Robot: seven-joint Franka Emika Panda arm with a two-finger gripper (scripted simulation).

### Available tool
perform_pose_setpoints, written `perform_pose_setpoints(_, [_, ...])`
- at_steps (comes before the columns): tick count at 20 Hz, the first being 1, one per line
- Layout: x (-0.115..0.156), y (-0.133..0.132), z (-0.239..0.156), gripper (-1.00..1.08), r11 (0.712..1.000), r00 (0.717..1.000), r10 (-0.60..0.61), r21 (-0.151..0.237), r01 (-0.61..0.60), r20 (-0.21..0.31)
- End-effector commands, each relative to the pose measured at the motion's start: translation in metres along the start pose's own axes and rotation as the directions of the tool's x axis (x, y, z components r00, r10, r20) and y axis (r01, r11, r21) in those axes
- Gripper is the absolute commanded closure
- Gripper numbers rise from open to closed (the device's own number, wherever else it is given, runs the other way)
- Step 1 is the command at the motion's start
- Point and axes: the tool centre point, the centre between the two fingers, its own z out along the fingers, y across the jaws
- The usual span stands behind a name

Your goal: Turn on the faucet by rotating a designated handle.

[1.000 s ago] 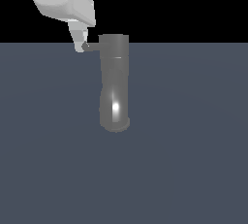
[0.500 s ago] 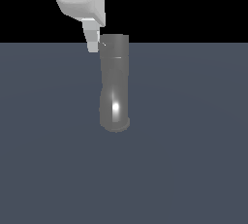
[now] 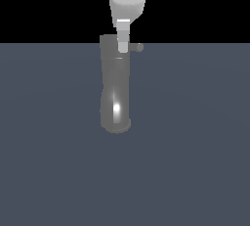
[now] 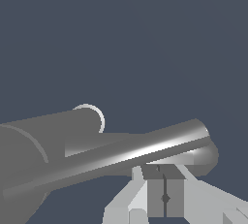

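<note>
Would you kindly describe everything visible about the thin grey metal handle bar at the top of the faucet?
The thin grey metal handle bar is slim, glossy and round-ended. It projects horizontally from the top of the tall grey cylindrical faucet toward the exterior view's right. The white gripper hangs in front of its inner part, fingers together; actual contact cannot be confirmed. In the wrist view the bar shows a bright highlight along its length.
</note>
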Motion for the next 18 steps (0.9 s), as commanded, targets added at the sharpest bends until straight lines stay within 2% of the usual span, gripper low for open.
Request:
perform_pose_setpoints(1, [0.025, 0.001, 0.000, 1.08, 1.000, 1.000, 0.024, 0.000, -0.024, 0.001])
perform_pose_setpoints(5, [0.047, 0.000, 0.000, 1.08, 1.000, 1.000, 0.025, 0.000, -0.025, 0.001])
perform_pose_setpoints(6, [0.047, 0.000, 0.000, 1.08, 1.000, 1.000, 0.025, 0.000, -0.025, 0.001])
perform_pose_setpoints(7, [0.030, -0.001, 0.000, 1.08, 1.000, 1.000, -0.002, 0.001, 0.002, 0.000])
perform_pose_setpoints(18, [0.057, -0.028, 0.000, 1.08, 1.000, 1.000, 0.006, 0.000, -0.006, 0.000])
